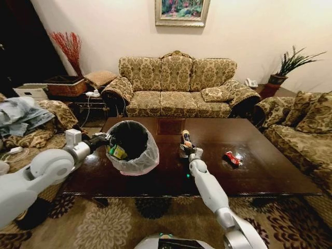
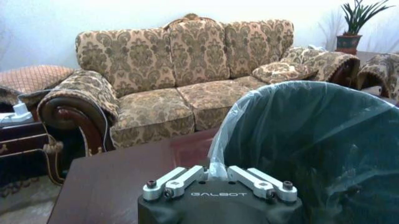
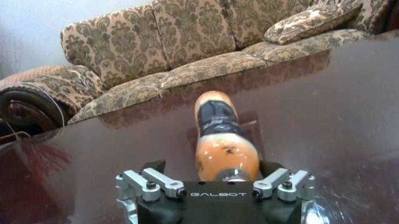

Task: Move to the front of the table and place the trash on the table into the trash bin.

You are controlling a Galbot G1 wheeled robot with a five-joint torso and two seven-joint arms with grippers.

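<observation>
— How much of the cleaning up had we done?

— Some of it. We were already at the front of the table (image 1: 270, 171). In the head view, something green and yellow was lying inside the trash bin (image 1: 134, 147), so we think at least one piece of trash was in. The red wrapper (image 1: 233, 158) was still on the table, well to the right of the bin. The yellow-brown bottle (image 3: 222, 140) was not in the bin yet.

— Where was that bottle?

— It was right at our right gripper (image 3: 215, 179), a little to the right of the bin, over the middle of the table. It stuck out forward from between the fingers, toward the sofa (image 1: 176, 85). The fingers were wide open around its near end, by the white cap.

— And our other gripper?

— Our left gripper (image 2: 217, 173) was at the left rim of the bin. Its fingers were pressed together on the plastic bag (image 2: 231, 126) that lines the bin. The bin was tipped toward us, so we think that gripper was holding it up.
</observation>
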